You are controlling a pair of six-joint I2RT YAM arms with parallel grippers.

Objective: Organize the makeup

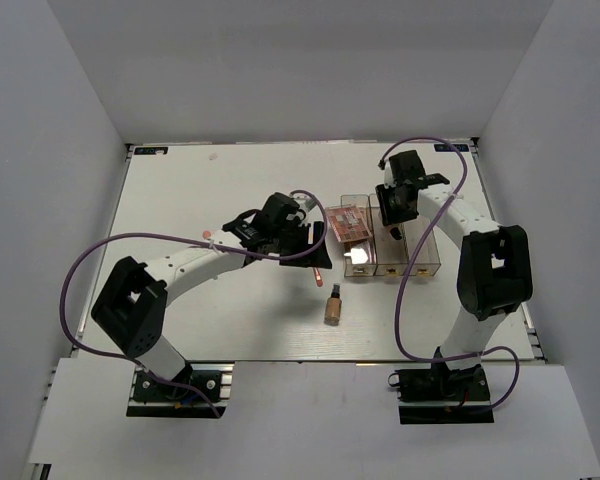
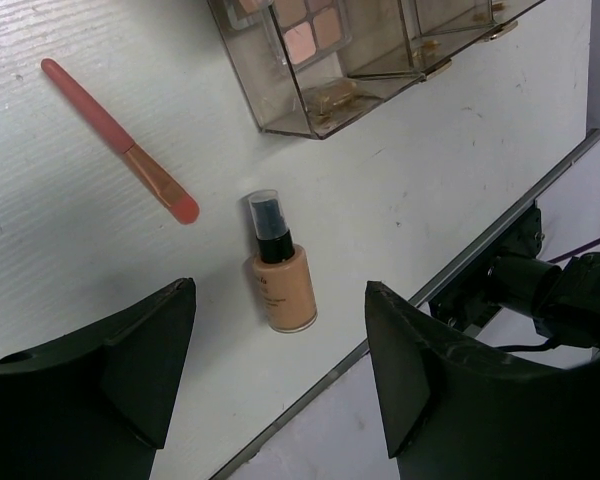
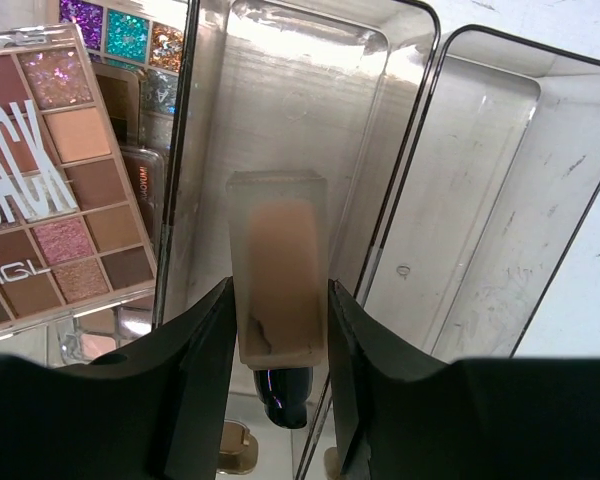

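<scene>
At the upper left of the left wrist view the stick (image 2: 113, 133) lay loose on the table (image 2: 430, 200), left of the box (image 2: 320, 100) and not touching it. The left gripper (image 2: 280, 300) hung wide open with nothing in it, over the table bottle (image 2: 280, 272), which seemed to lie on its side at frame centre. Closing across that round body could roll it out from between the fingers, or push it toward the table edge at lower right.

In the right wrist view the palettes (image 3: 55, 200) sat in the box's left compartment. The right gripper (image 3: 280, 300) looked clamped on the held bottle (image 3: 277, 250), over the middle compartment at frame centre. Released high or off-line, it could hit a divider, bounce, or land on the palettes.
</scene>
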